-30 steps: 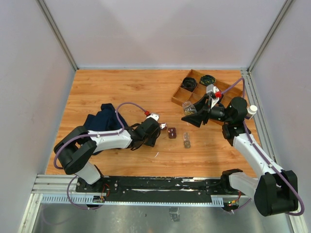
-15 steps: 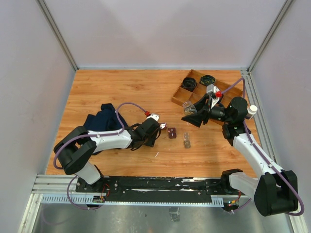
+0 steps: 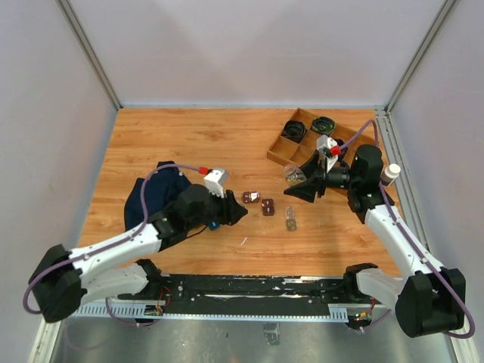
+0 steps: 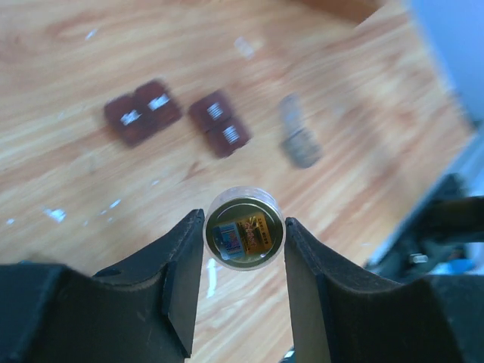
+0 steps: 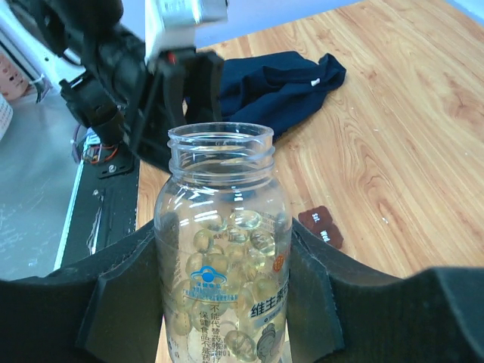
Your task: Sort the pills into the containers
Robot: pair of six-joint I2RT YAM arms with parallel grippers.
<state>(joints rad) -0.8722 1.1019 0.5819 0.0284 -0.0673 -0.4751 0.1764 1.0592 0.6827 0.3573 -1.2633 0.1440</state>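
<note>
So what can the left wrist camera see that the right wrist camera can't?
Only the left wrist camera shows the left fingers pinching a small round jar, plus a clear little thing lying on the wood. Only the right wrist camera shows the right fingers holding an open pill bottle of yellowish pills, the dark blue cloth and the left arm. Both show the wooden table and the brown boxes, though the right one catches just one pair.
</note>
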